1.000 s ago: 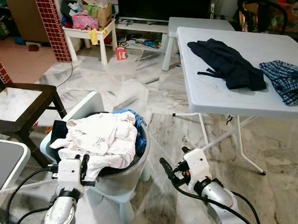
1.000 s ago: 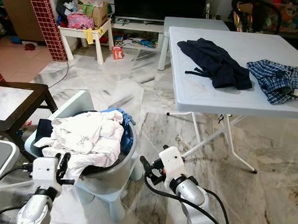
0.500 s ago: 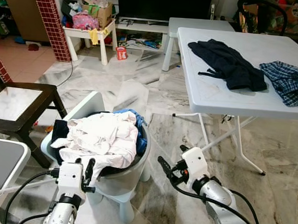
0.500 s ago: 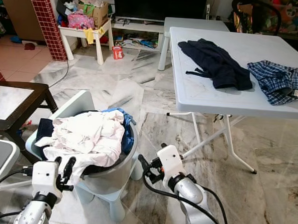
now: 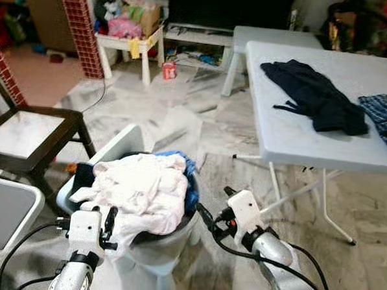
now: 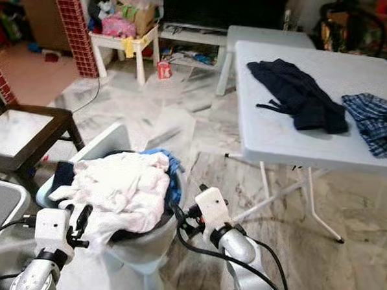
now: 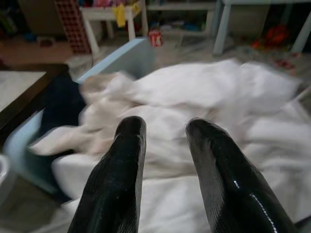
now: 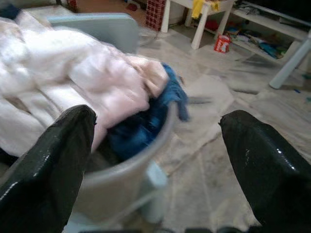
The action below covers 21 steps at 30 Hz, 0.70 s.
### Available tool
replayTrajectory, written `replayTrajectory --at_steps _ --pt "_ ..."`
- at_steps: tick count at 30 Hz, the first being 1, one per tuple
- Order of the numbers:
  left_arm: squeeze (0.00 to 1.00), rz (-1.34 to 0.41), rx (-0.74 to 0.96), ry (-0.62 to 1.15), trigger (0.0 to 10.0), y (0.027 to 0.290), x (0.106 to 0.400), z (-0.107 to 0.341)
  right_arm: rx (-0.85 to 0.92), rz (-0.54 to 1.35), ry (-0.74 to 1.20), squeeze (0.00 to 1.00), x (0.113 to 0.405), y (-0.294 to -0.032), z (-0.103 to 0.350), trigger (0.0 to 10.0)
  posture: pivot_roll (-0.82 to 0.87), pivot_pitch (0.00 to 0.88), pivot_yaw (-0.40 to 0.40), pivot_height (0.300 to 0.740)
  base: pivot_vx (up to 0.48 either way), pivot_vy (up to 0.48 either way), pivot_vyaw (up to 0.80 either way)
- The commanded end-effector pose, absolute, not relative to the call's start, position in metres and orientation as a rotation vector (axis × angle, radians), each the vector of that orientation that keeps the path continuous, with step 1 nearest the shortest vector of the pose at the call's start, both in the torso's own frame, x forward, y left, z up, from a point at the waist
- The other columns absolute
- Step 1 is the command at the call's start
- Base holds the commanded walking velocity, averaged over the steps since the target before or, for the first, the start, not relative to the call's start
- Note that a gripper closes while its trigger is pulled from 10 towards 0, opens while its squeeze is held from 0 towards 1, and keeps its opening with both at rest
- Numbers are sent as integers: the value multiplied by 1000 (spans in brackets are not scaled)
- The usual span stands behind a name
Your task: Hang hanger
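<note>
Beside laundry basket (image 5: 176, 232): left gripper (image 5: 109, 220) fingers slightly parted, empty, over white clothes (image 5: 142, 188). Right gripper (image 5: 206, 217) spread wide, empty, at basket rim. No hanger visible, possibly buried. Probably light, rigid, prone to snagging fabric; best gripped at neck below hook.

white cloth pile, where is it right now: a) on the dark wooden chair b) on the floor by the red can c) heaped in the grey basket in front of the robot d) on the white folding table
c: the white cloth pile is heaped in the grey basket, just ahead of both grippers.
</note>
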<state>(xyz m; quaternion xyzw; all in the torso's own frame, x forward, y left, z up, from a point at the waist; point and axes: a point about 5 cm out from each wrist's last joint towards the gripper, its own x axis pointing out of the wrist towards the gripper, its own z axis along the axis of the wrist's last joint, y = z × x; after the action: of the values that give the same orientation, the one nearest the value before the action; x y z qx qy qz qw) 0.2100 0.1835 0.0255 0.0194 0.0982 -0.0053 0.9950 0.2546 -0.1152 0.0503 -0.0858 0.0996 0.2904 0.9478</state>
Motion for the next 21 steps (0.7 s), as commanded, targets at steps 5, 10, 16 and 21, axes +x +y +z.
replayTrajectory --at_steps 5,10,16,21 --pt "0 -23 40 213 10000 183 206 23 -174 582 193 0 257 -117 53 10000 -80 0 -15 740 266 0 419" --pt "0 -23 40 213 10000 183 206 23 -174 582 193 0 257 -117 53 10000 -80 0 -15 740 266 0 419" --pt "0 -23 40 213 10000 183 206 23 -174 582 193 0 257 -117 53 10000 -80 0 -15 740 266 0 419" --pt "0 -23 40 213 10000 183 206 23 -174 582 193 0 257 -117 53 10000 -80 0 -15 740 266 0 419"
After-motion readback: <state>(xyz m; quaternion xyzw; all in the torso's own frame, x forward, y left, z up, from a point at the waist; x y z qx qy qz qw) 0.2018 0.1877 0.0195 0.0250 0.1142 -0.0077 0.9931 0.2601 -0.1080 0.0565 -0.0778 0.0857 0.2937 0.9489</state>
